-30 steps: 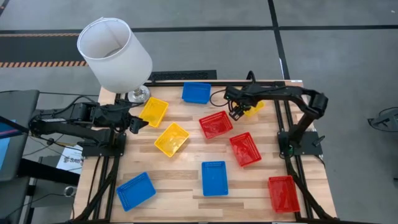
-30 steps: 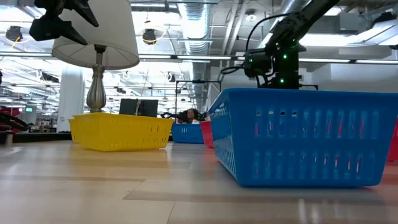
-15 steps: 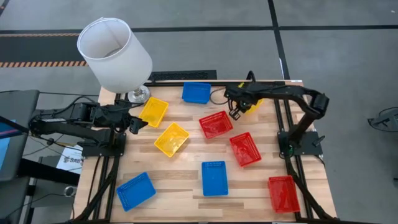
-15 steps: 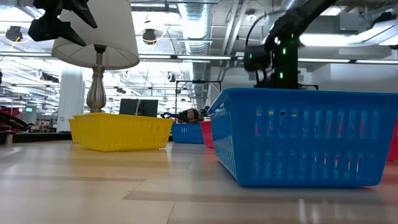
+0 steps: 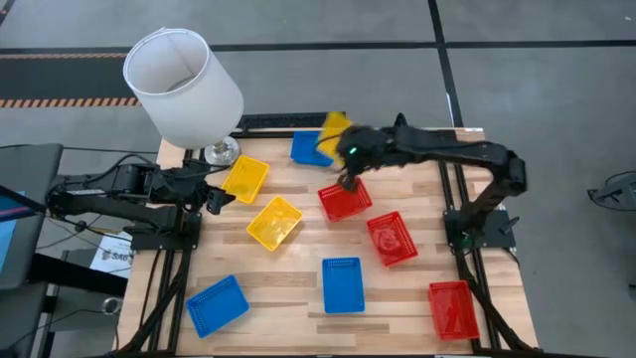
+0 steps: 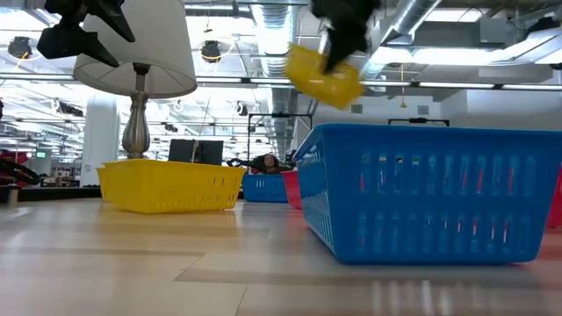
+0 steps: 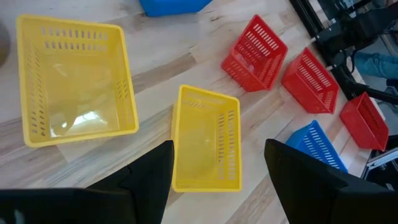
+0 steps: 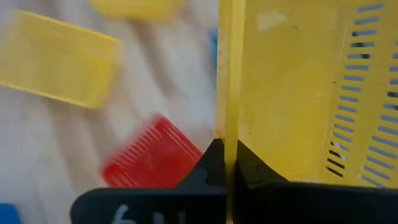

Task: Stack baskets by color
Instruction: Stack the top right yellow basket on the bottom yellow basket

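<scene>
Aloft, a small yellow mesh-sided plastic basket (image 5: 332,132) was held clear of the wooden counter (image 5: 298,288).
It was clamped by its rim in the right gripper (image 8: 226,163), tilted above a blue mesh basket (image 5: 311,149) and a red mesh basket (image 5: 344,200). The left gripper (image 7: 217,168) was held apart and empty over two more yellow mesh baskets (image 7: 71,87), beside a white lampshade (image 5: 182,85).

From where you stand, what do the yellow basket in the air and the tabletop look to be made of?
The yellow basket, pinched by the right gripper, looks like thin moulded plastic: smooth, slightly glossy, with slotted walls. The table looks like pale wood planks, grain and seams showing, probably sealed.
</scene>
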